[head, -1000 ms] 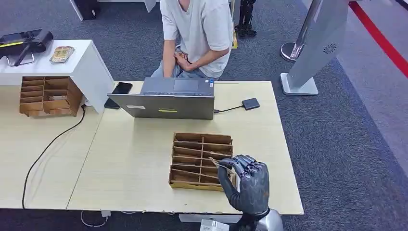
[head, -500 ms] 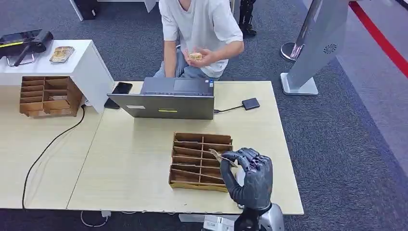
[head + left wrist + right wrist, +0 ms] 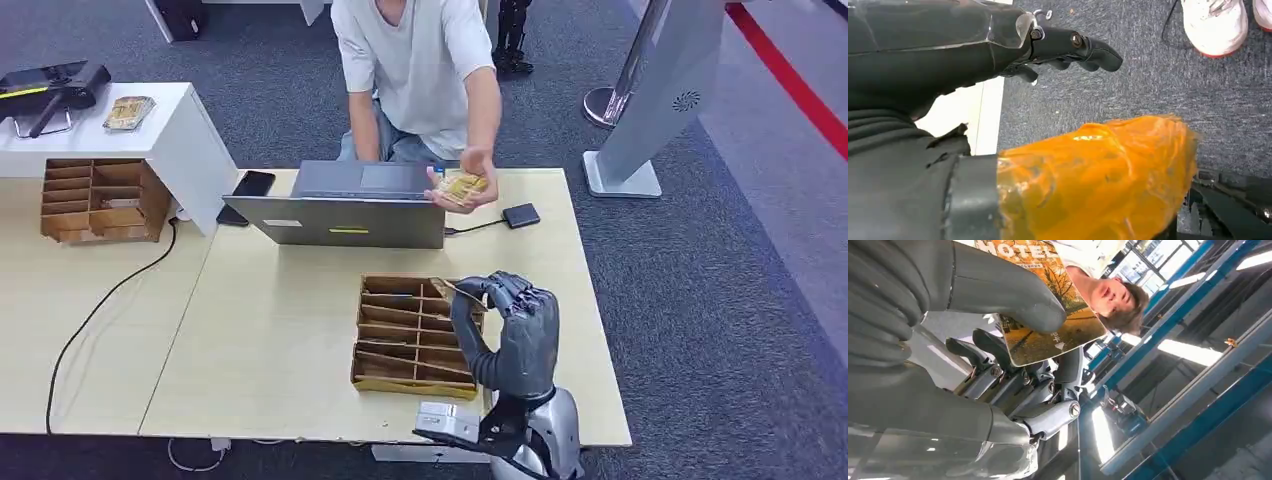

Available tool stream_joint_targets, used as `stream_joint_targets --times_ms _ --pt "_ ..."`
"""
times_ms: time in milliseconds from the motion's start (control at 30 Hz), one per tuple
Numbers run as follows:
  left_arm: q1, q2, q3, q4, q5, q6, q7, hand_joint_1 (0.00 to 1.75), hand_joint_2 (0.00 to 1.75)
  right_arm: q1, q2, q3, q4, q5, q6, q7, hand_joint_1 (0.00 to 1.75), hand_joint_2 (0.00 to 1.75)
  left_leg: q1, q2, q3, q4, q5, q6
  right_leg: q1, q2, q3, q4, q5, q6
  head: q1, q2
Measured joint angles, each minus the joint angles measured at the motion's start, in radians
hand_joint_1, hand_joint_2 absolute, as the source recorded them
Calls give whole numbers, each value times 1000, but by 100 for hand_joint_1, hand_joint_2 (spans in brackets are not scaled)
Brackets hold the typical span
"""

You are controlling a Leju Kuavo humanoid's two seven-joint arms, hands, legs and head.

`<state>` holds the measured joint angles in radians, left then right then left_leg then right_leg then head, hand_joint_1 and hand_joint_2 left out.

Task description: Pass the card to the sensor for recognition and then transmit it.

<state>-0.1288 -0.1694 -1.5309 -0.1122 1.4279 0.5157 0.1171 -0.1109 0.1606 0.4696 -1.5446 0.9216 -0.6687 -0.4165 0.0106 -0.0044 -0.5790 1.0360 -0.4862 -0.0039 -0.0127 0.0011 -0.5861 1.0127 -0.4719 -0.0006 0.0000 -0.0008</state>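
My right hand stands raised over the near right part of the wooden divided box, pinching a card at its edge. In the right wrist view the card has an orange autumn picture with the word HOTEL; the thumb presses on its face and the fingers lie behind it. The small black sensor lies on the table right of the laptop, wired to it. My left hand hangs beside the table edge over the carpet, holding nothing.
A person behind the table reaches a hand with a stack of cards over the laptop's right corner. A phone lies left of the laptop. A second wooden box stands at far left. A shoe is on the carpet.
My right hand has lifted and moved away from me with the card, over the box. The person has picked up a stack of cards and stretched that arm out over the table.
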Motion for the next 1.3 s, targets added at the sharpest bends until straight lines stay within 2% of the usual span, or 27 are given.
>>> stream_joint_targets --times_ms 400,600,700,1000,1267,1300 --pt "0 1 -8 0 -46 -13 10 0 0 -130 0 37 115 42 0 102 175 175 0 0 0 0 0 0 0 0 0 0 0 0 0 0" --pt "0 6 -9 0 -70 -24 16 0 0 -206 0 61 190 78 0 183 175 175 0 0 0 0 0 0 0 0 0 0 0 0 0 0" --pt "0 7 -9 0 -72 -24 16 0 0 -230 0 72 218 81 0 192 175 175 0 0 0 0 0 0 0 0 0 0 0 0 0 0" --pt "0 12 -9 0 -105 -38 17 0 0 -341 0 103 354 125 10 321 173 175 0 0 0 0 0 0 0 0 0 0 0 0 0 0" --pt "0 15 -9 0 -105 -40 18 0 0 -370 0 112 415 135 11 337 171 175 0 0 0 0 0 0 0 0 0 0 0 0 0 0" --pt "0 15 -9 0 -105 -40 18 0 0 -372 0 113 420 134 11 337 157 175 0 0 0 0 0 0 0 0 0 0 0 0 0 0"
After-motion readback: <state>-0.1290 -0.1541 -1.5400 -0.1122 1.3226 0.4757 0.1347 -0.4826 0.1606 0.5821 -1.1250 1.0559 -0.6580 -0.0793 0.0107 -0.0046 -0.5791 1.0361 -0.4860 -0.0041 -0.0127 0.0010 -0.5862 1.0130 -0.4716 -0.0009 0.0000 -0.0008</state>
